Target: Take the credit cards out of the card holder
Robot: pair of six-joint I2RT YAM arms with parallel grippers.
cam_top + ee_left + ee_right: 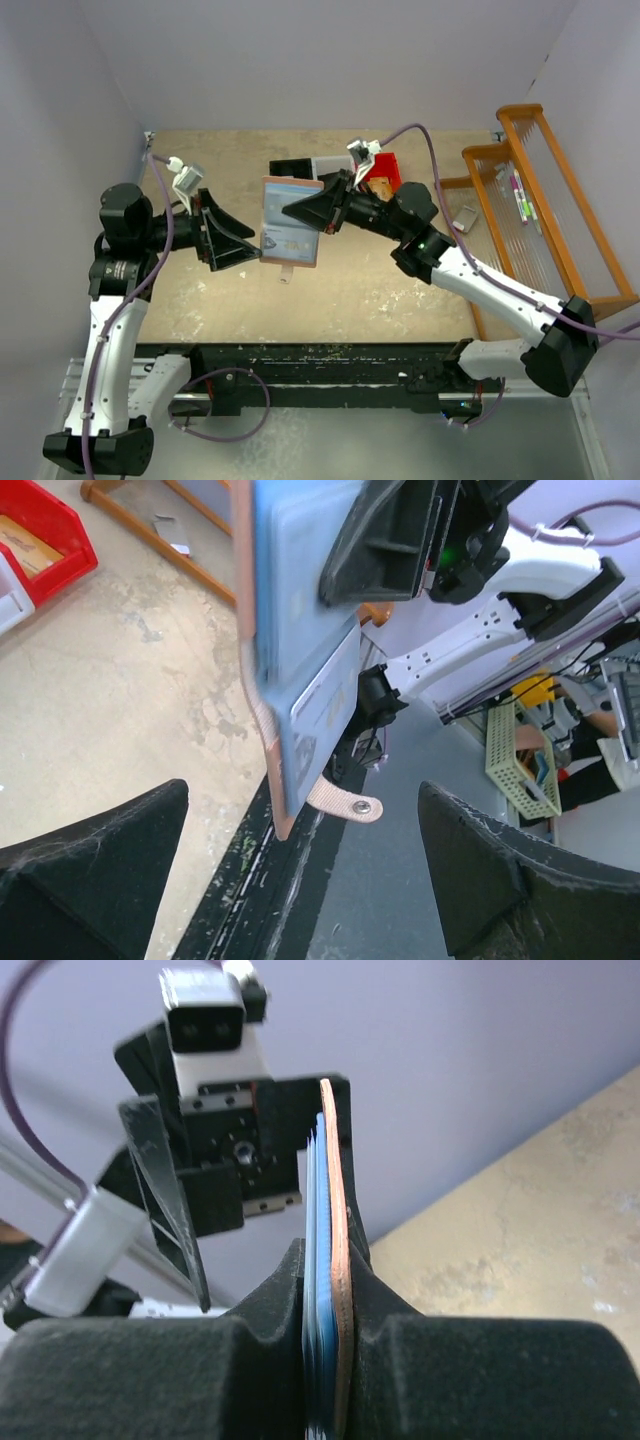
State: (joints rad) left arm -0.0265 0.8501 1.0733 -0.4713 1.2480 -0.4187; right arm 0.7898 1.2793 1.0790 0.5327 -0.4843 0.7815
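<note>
The right tool (288, 211) pinches a small folding card holder (291, 235), salmon-pink outside and blue-grey inside. It holds the card holder open and upright in the air above the beige table (380, 290). The holder's snap tab (345, 800) hangs from its lower edge. A thin pale grey credit card (328, 695) sits in one slot. The left tool (257, 248) is spread wide, just beside the holder's left edge.

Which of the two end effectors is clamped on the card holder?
The right end effector: it pinches the edge of the card holder, holding it up. The left end effector stands wide open beside it, gripping nothing.
</note>
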